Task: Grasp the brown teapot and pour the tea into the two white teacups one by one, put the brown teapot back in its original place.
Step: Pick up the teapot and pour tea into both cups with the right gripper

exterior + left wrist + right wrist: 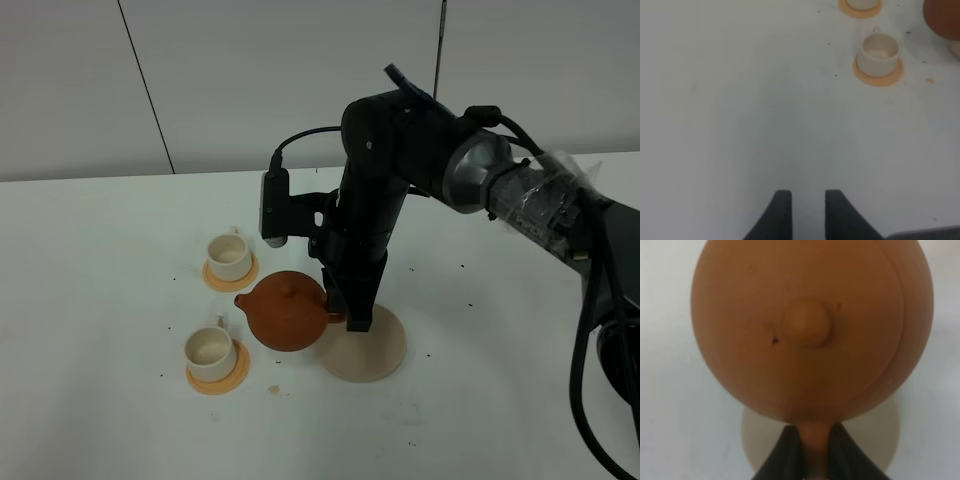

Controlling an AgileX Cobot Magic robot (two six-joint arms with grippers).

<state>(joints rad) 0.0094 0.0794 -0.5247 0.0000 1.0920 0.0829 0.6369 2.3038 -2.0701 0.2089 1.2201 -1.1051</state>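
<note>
white worktop (100,400), toward its middle: right gripper (354,318) clamped tight on the brown teapot (285,312) by its handle (810,437), pot beside the tan disc (378,350), so tilt slowly, spout (243,299) centred over the two white teacups (209,347) in turn.

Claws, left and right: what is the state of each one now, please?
Left claw: slightly open, holding nothing.
Right claw: closed on the brown teapot.

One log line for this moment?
right gripper: shut on brown teapot handle | teapot: beside beige disc, spout toward cups | left gripper: idle, fingers apart
</note>
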